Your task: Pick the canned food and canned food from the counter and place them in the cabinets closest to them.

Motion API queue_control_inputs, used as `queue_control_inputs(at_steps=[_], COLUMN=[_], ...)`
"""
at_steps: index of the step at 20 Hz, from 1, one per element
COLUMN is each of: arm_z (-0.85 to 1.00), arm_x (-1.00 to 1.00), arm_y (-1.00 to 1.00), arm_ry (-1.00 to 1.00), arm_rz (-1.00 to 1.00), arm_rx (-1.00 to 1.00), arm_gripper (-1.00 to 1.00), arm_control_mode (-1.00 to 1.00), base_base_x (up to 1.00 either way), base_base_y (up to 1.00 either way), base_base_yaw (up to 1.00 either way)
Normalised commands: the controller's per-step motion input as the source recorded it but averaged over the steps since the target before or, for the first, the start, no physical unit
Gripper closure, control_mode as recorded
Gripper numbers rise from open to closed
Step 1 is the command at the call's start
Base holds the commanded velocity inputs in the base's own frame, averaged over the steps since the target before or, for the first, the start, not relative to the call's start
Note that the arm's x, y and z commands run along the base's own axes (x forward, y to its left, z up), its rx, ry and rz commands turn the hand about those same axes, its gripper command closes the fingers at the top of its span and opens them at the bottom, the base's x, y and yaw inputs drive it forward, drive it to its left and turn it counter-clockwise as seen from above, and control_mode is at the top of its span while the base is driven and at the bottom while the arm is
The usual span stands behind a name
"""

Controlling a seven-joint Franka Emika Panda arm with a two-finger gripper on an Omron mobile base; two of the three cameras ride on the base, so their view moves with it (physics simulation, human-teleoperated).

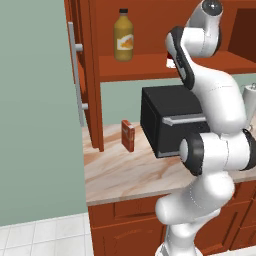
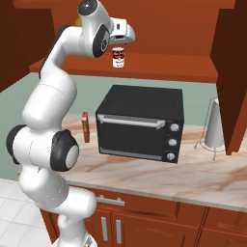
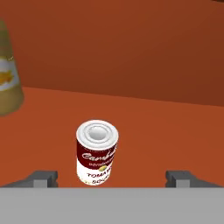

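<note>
Soup can, red-labelled with a white lower band [image 3: 97, 152], stands upright on the cabinet shelf [image 2: 159, 65], toward the shelf's front edge and clear of the back wall. The fingers [image 3: 113, 178] are spread wide: in the hand view one tip [image 3: 43, 178] sits well left of the can and the other well right, neither touching it, so the can rests on its own base. In the right base view the can [image 2: 117, 57] stands on the shelf just under the white hand, above the black oven [image 2: 141, 122].

The step in hand looks like the release and withdrawal after placing. To do it well, the hand should back straight out along its own axis, keeping the fingers spread until both tips are past the can's sides; any sideways swing would risk clipping the can and tipping it off the front edge. The yellow-labelled bottle [image 1: 123, 36] stands on the same shelf toward its left end, near the open door with the silver bar handle [image 1: 76, 75], so retreating away from that side is safer.

Whether the can sits fully behind the shelf lip is hard to judge from this angle; it appears settled.

On the surface [image 1: 120, 175] below, a flat red box [image 1: 128, 135] stands near the left edge beside the oven. No second can is in view.
</note>
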Motion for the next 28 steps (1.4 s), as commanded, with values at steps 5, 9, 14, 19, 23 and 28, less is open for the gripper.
queue_control_inputs(at_steps=[5, 9, 14, 19, 23, 28], arm_z=[-0.59, -0.77, -0.68, -0.40, 0.00, 0.01], arm_x=[-1.00, -1.00, -1.00, -0.87, -0.61, -0.11], arm_y=[-0.03, 0.00, -0.05, -0.21, -0.14, 0.00], arm_ry=[-0.11, -0.03, 0.02, 0.24, 0.33, 0.16], arm_rz=[0.00, 0.00, 0.00, 0.00, 0.00, -0.01], arm_rx=[-0.05, -0.12, -0.12, -0.03, 0.00, -0.01], arm_gripper=[-1.00, -1.00, -1.00, -1.00, -1.00, -1.00], arm_control_mode=[-1.00, -1.00, -1.00, -1.00, -1.00, -1.00], base_base_x=[0.00, 0.00, 0.00, 0.00, 0.00, 0.00], base_base_y=[0.00, 0.00, 0.00, 0.00, 0.00, 0.00], base_base_yaw=[0.00, 0.00, 0.00, 0.00, 0.00, 0.00])
